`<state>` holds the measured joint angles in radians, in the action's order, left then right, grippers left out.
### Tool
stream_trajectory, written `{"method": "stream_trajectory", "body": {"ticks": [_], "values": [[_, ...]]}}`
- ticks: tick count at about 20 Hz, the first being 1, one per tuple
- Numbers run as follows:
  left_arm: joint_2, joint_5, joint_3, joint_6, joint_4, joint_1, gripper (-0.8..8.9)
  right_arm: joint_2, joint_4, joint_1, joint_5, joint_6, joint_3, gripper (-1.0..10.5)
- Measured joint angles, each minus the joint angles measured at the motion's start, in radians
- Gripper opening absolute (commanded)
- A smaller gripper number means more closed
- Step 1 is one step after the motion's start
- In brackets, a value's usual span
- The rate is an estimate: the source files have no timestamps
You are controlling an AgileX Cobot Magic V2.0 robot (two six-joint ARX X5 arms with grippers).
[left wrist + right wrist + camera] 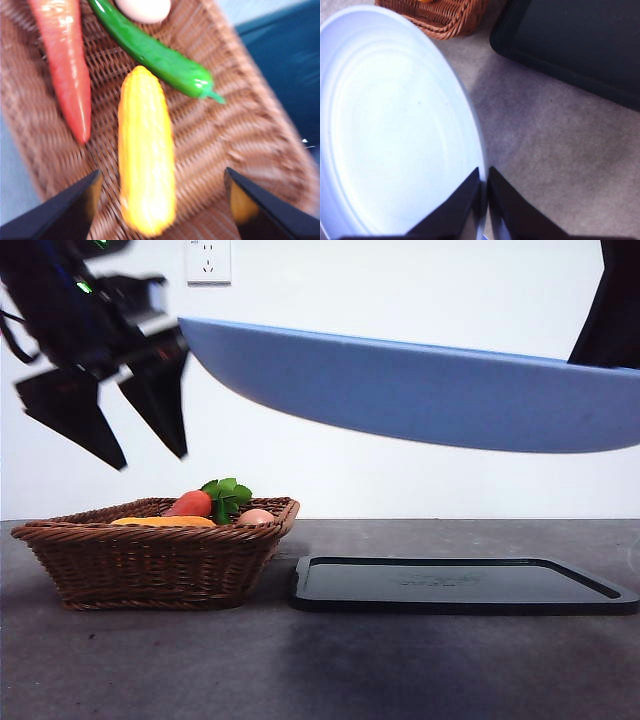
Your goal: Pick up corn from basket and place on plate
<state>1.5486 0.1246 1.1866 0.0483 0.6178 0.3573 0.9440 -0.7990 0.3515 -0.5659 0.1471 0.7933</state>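
Note:
The corn [145,155] lies in the brown wicker basket [150,560], between a carrot and a green pepper; only its orange-yellow top [165,522] shows over the rim in the front view. My left gripper [125,430] hangs open above the basket, its jaws spread on either side of the cob [160,200] without touching it. The light-blue plate [420,390] is held up in the air, tilted, over the tray. My right gripper [484,192] is shut on the plate's rim [395,130].
A carrot [67,70] with green leaves [226,498], a green pepper [155,55] and an egg [144,7] share the basket. A flat black tray [460,585] lies on the grey table right of the basket.

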Motion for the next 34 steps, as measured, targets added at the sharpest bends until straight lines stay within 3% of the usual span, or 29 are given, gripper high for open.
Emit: {"method": "stream_trajectory", "body": {"ticks": [5, 11, 15, 17, 21, 27, 29, 34], "values": [[0.187, -0.031, 0.087, 0.055, 0.024, 0.008, 3.91, -0.001, 0.000, 0.000, 0.000, 0.002, 0.000, 0.0], [0.257, -0.041, 0.088, 0.065, 0.023, 0.018, 3.91, -0.001, 0.002, -0.005, 0.001, 0.007, 0.000, 0.0], [0.283, -0.041, 0.088, 0.065, 0.031, 0.028, 3.75, -0.001, 0.002, -0.005, 0.001, 0.007, 0.000, 0.0], [0.285, -0.041, 0.088, 0.065, 0.032, 0.033, 2.97, -0.001, 0.002, -0.005, 0.003, 0.007, 0.000, 0.0], [0.285, -0.041, 0.091, 0.065, 0.066, 0.034, 2.30, -0.001, 0.002, -0.006, 0.029, 0.007, 0.000, 0.0], [0.232, -0.041, 0.183, 0.051, 0.180, 0.033, 2.30, 0.009, 0.008, -0.006, 0.064, 0.008, 0.000, 0.0], [0.159, 0.018, 0.232, 0.031, 0.200, 0.033, 2.30, 0.063, 0.040, -0.008, 0.080, 0.014, 0.000, 0.0], [0.022, 0.335, 0.249, -0.034, 0.209, 0.076, 2.30, 0.272, 0.226, -0.032, 0.062, 0.081, 0.000, 0.0]]}}
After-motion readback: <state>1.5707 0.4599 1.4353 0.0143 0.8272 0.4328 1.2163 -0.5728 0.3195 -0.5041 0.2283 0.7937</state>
